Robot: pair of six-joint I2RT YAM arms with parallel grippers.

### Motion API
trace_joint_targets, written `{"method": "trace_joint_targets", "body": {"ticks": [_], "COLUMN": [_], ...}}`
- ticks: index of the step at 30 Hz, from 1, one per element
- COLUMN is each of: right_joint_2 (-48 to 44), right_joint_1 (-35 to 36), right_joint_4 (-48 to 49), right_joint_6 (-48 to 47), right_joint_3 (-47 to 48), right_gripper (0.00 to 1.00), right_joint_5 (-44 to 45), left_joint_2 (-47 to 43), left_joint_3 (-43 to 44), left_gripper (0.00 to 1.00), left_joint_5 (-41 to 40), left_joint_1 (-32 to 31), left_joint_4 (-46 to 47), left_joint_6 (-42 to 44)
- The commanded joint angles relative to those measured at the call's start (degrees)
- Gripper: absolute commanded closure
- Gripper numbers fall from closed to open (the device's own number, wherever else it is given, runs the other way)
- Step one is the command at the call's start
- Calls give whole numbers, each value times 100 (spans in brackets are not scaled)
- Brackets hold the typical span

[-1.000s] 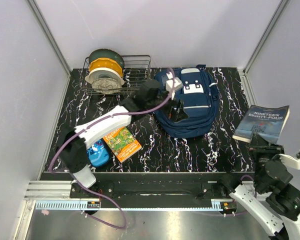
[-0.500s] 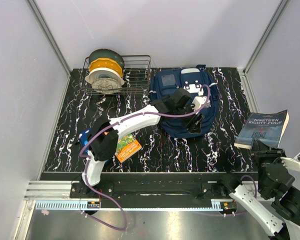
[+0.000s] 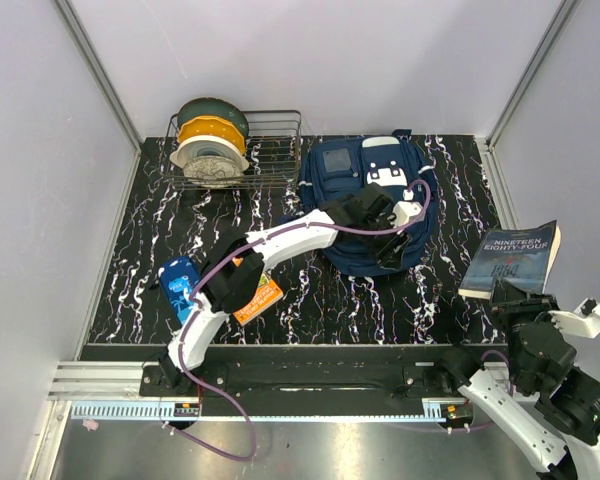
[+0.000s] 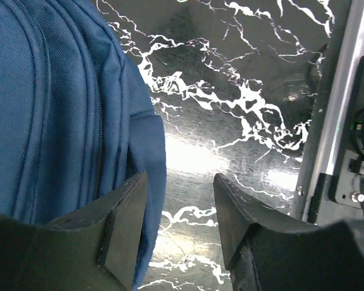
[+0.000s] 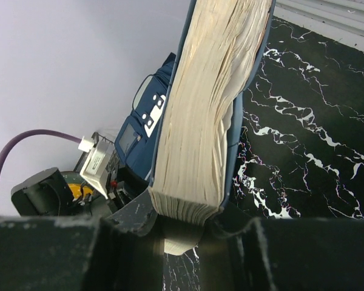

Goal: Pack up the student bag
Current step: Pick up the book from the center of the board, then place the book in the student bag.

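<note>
The student bag [image 3: 365, 175] is a navy backpack with white patches, lying flat at the back middle of the table. My left gripper [image 3: 390, 248] is open and empty at the bag's near right edge. In the left wrist view the bag's blue side [image 4: 60, 109] lies by the left finger, and bare table shows between the jaws of the gripper [image 4: 176, 230]. My right gripper [image 3: 520, 295] is shut on a blue paperback, "Nineteen Eighty-Four" [image 3: 508, 260], held above the table's right side. The right wrist view shows its page edge [image 5: 212, 109] upright in the gripper [image 5: 188, 221], with the bag [image 5: 147, 115] beyond.
A wire rack [image 3: 270, 150] with bowls and plates stands at the back left. An orange book [image 3: 258, 296] and a blue pouch [image 3: 178, 285] lie near the left front, partly under the left arm. A metal rail [image 4: 330, 121] runs along the table edge.
My left arm has come down from above the bag's middle to its near right edge. My right gripper has kept hold of the book and barely moved.
</note>
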Motion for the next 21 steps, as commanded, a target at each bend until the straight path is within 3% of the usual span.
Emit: {"method": "trace_joint_targets", "body": {"ticks": [1, 4, 10, 14, 17, 18, 21], "right_joint_2": [-127, -162, -110, -127, -162, -171, -171], "right_joint_1": [7, 7, 7, 7, 7, 7, 7], "right_joint_4": [669, 669, 660, 669, 669, 660, 651], "right_joint_6": [91, 65, 56, 56, 65, 65, 65], "right_joint_3": [58, 57, 75, 66, 58, 58, 58], "right_gripper": [100, 100, 100, 100, 100, 100, 100], "right_joint_5": [165, 182, 165, 165, 147, 156, 156], "left_joint_2": [270, 331, 410, 481, 463, 455, 428], "left_joint_3": [541, 489, 348, 383, 365, 356, 348], "left_gripper": [51, 58, 62, 79, 83, 93, 100], "left_joint_5": [-146, -497, -1078, -1157, -1192, -1219, -1228], "left_joint_1": [-1, -10, -10, -1, 8, -1, 8], "left_joint_4": [-113, -43, 168, 194, 186, 194, 159], "left_joint_6": [241, 232, 302, 320, 302, 302, 294]}}
